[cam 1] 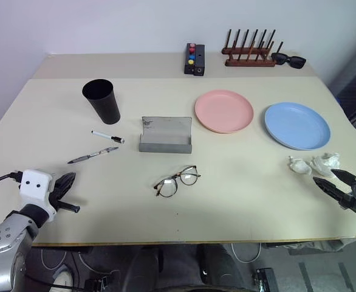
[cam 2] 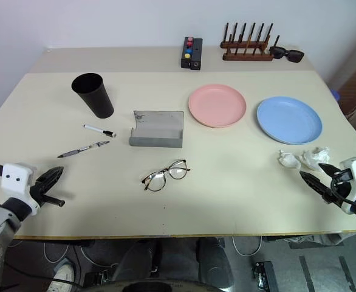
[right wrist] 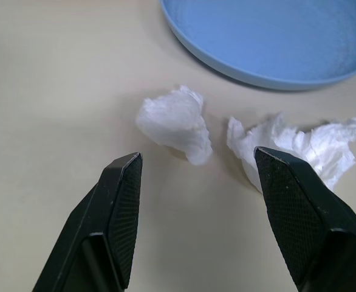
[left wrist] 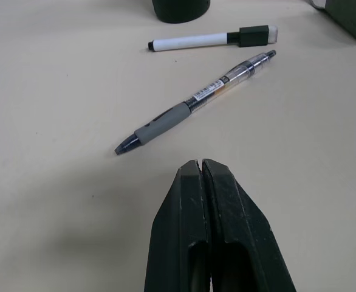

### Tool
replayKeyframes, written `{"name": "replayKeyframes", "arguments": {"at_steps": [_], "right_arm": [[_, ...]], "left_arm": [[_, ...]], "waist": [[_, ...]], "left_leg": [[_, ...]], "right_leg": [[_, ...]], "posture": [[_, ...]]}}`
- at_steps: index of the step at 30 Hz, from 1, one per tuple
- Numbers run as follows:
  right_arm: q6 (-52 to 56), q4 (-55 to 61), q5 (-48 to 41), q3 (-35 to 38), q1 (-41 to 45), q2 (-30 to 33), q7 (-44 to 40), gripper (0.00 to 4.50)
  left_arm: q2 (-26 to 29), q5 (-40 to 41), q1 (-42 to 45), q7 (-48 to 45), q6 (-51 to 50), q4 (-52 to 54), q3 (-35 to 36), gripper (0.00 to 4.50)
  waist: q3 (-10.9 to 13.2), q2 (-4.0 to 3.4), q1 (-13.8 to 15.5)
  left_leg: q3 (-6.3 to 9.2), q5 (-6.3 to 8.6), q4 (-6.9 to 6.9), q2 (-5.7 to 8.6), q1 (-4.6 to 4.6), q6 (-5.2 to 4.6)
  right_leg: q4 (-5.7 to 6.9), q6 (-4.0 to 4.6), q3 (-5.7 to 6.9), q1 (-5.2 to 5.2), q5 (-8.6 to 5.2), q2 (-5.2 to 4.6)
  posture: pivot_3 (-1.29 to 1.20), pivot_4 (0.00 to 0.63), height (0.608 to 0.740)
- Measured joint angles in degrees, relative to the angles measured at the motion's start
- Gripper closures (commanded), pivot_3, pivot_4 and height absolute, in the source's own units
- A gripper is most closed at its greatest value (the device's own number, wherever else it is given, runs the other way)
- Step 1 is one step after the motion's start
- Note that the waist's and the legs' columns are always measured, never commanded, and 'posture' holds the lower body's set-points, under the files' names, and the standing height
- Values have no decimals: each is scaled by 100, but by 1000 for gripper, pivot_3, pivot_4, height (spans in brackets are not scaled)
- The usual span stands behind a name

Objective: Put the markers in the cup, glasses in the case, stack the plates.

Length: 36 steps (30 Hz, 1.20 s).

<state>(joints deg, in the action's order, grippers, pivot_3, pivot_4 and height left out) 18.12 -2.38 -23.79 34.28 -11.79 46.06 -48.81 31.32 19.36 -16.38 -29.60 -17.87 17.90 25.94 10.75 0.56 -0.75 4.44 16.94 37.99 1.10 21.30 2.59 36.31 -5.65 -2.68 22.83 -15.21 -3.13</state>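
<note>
Two markers lie left of centre: a white one with a black cap (cam 1: 107, 137) and a silvery grey one (cam 1: 93, 155), the latter just ahead of my left gripper (left wrist: 200, 164), which is shut and empty near the front left edge. The black cup (cam 1: 102, 100) stands upright behind them. The grey case (cam 1: 165, 135) lies open mid-table, and the wire-framed glasses (cam 1: 177, 180) rest in front of it. The pink plate (cam 1: 223, 111) and the blue plate (cam 1: 296, 125) lie side by side. My right gripper (right wrist: 197, 161) is open at the front right, with nothing between its fingers.
Two crumpled white tissues (cam 1: 314, 163) lie just ahead of the right gripper, in front of the blue plate. At the back stand a small black box with coloured buttons (cam 1: 194, 59), a wooden rack with dark pegs (cam 1: 248, 50) and black sunglasses (cam 1: 288, 59).
</note>
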Motion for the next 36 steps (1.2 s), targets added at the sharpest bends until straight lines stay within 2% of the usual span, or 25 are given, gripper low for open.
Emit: {"name": "replayKeyframes", "arguments": {"at_steps": [19, 26, 31, 34, 36], "right_arm": [[-404, -472, 59, -33, 89, 0, -232, 1536], [-368, -319, 34, -85, 203, 0, -196, 1536], [-204, 522, -120, -272, 288, -130, -85, 1536], [44, 1274, -261, -640, 443, -373, 128, 1461], [243, 1754, -388, -949, 588, -525, 285, 1461]], "left_arm": [[17, 14, 158, 60, -272, 299, -1, 4500], [212, 112, 729, 72, -557, 334, -130, 4500], [551, 115, 1265, -87, -851, 333, -511, 4500], [845, 60, 1694, -296, -1036, 133, -846, 3656], [1105, -38, 1962, -484, -1056, -148, -1074, 2618]], "waist": [[-1, -1, -1], [-1, -1, 0], [-2, -4, -10], [-1, -5, -19], [-1, -5, -20]], "left_leg": [[1, 0, 0, 0, -1, 0], [2, 0, 3, 1, -1, 0], [7, 0, 4, -1, 0, 0], [9, -1, 4, -2, 0, 1], [10, -1, 4, -2, -2, 2]], "right_leg": [[1, -1, 0, -1, 1, 0], [3, -12, 0, -2, 9, 3], [4, -17, 0, -2, 12, 14], [9, -13, -1, 2, 15, 23], [15, -11, -1, 5, 16, 28]], "posture": [[0, 150, 735], [0, 150, 735], [0, 150, 735], [0, 150, 735], [0, 150, 735]]}}
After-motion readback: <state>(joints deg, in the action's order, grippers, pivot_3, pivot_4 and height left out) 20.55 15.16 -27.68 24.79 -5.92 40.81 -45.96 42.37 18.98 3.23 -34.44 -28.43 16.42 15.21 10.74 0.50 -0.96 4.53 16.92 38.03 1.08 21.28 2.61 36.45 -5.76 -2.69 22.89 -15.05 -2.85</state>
